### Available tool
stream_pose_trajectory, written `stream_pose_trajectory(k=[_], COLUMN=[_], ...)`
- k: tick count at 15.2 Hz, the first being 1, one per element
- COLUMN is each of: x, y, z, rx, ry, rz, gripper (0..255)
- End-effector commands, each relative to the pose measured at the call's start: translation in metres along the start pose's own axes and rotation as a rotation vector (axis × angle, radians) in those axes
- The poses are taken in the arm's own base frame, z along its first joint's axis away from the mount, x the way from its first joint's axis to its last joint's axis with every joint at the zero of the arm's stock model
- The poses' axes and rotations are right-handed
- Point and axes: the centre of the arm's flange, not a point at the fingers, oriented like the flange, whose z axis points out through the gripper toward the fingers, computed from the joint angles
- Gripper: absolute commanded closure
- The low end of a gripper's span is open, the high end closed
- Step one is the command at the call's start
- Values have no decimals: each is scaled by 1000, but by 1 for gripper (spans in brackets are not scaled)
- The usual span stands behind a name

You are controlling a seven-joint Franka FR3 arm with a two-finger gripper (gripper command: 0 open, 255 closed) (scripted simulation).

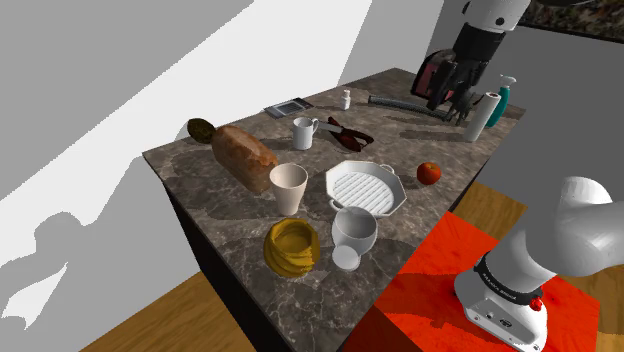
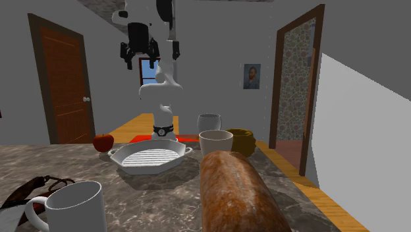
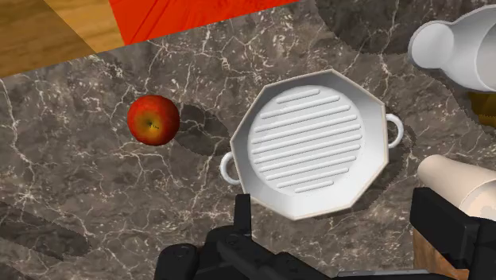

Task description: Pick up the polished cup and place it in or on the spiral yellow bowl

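Shoulder view: my gripper (image 1: 452,98) hangs high over the far corner of the marble counter (image 1: 195,162). The polished cup (image 1: 354,230) sits by the counter's near edge, just beside the yellow bowl (image 1: 292,247). Second exterior view: my fingers stand apart, holding nothing. Wrist view: fingers spread wide above a white grill pan (image 3: 314,143), with an apple (image 3: 153,119) near it.

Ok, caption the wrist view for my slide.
Open black hand over a white octagonal ridged dish, red apple beside it, on a marbled counter.
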Motion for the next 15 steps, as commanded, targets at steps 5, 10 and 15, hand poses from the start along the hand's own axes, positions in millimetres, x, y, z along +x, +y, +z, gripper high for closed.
stream_pose_trajectory(k=[5,10,15], x=[21,48,74], y=[-33,-75,-117], z=[33,74,115], rx=[14,33,51], ry=[-1,-2,-3], rz=[-4,-9,-14], gripper=[0,0,0])
